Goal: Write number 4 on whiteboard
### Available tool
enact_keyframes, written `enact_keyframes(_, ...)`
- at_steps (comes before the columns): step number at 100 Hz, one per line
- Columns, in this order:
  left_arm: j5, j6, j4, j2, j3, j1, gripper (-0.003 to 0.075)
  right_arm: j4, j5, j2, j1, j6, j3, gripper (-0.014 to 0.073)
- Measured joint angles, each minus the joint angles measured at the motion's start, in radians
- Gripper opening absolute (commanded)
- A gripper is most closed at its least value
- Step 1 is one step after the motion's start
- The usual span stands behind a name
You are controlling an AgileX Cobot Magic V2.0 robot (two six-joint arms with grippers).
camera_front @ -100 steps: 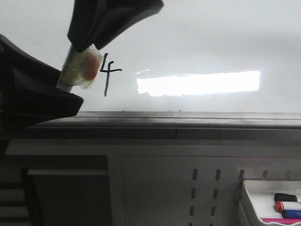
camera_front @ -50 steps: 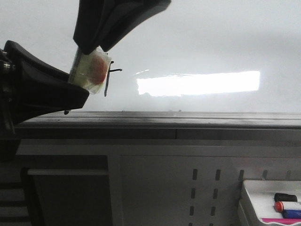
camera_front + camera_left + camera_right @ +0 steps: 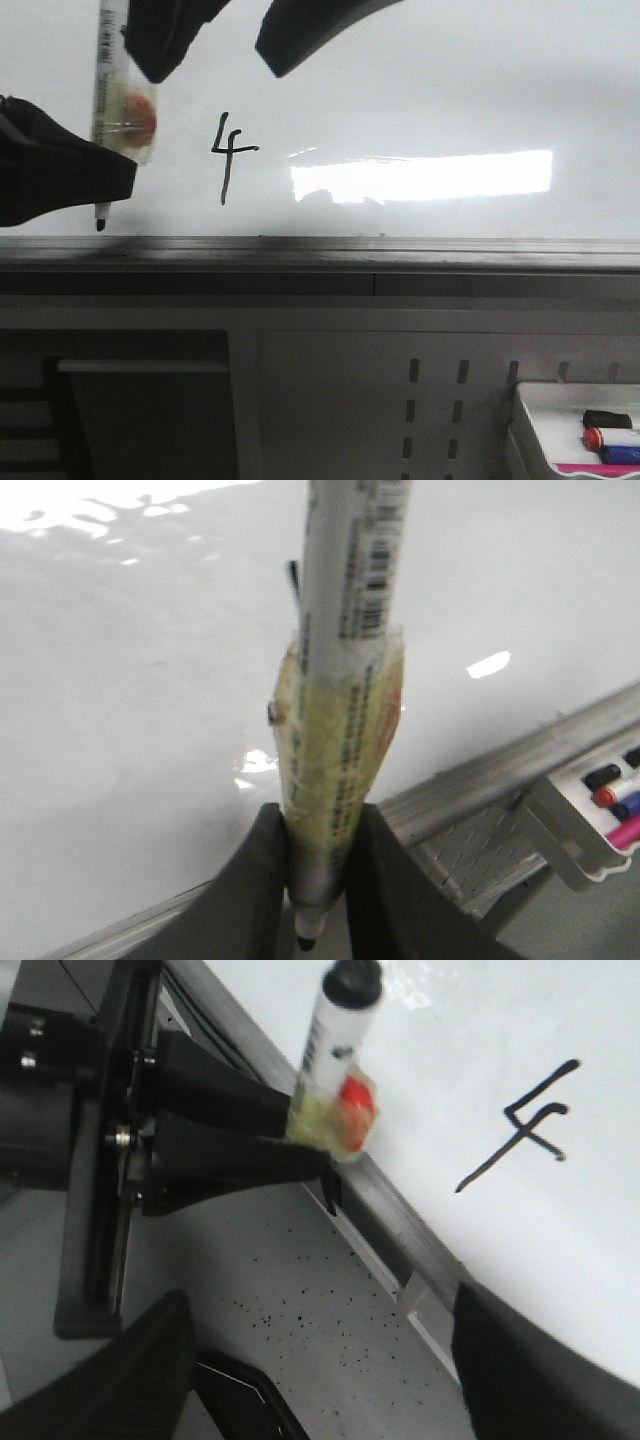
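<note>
Now my left tool [image 3: 105, 185] is clenched on the white marker pen [image 3: 108, 60], the one with a yellowish tape wrap and an orange-red patch on its barrel. Compared with a moment ago, the pen has moved away to the left of the digit and stands almost upright, its black tip [image 3: 100, 225] pointing down just above the grey metal ledge [image 3: 400, 255]; half a second earlier it was covering a part of the strokes. The thin black handwritten number 4 [image 3: 228, 158] is now fully visible on the large glossy white whiteboard [image 3: 450, 80], a little left of the bright rectangular glare [image 3: 420, 177], with its long stem going down toward the ledge. From the left wrist view the pen tip looks apart from the board, though I cannot be fully sure.

My right tool [image 3: 235, 40] hangs above the board with its two dark fingers spread, holding nothing.

I judge that the writing itself is finished, because the figure is complete and the pen has left it. What remains is probably only to bring the pen back, maybe to the small white tray of markers [image 3: 545, 440] at the lower right
</note>
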Motion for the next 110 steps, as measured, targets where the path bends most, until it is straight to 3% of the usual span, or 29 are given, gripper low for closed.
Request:
enact_keyframes(17,0.200,-0.006,-0.119,0.025,-0.098,0.046,-0.0020,-0.003,0.000,-0.039,-0.008,0.000,0.000,0.0446)
enact_keyframes(41,0.379,-0.006,-0.194,0.119,-0.242,0.098,-0.0020,-0.003,0.017,-0.051,-0.008,0.000,0.000,0.0446)
enact_keyframes(69,0.424,-0.006,-0.215,0.177,-0.308,0.107,-0.0016,-0.003,0.046,-0.051,-0.008,0.000,0.000,0.0446)
enact_keyframes(79,0.424,-0.006,-0.215,0.178,-0.310,0.107,0.0048,-0.003,0.051,-0.051,-0.008,0.000,0.000,0.0446)
enact_keyframes(96,0.422,-0.006,-0.218,0.178,-0.310,0.107,0.0254,-0.003,0.052,-0.051,-0.008,0.000,0.000,0.0446)
enact_keyframes(110,0.420,-0.006,-0.222,0.178,-0.313,0.107,0.0278,-0.003,0.052,-0.051,-0.008,0.000,0.000,0.0446)
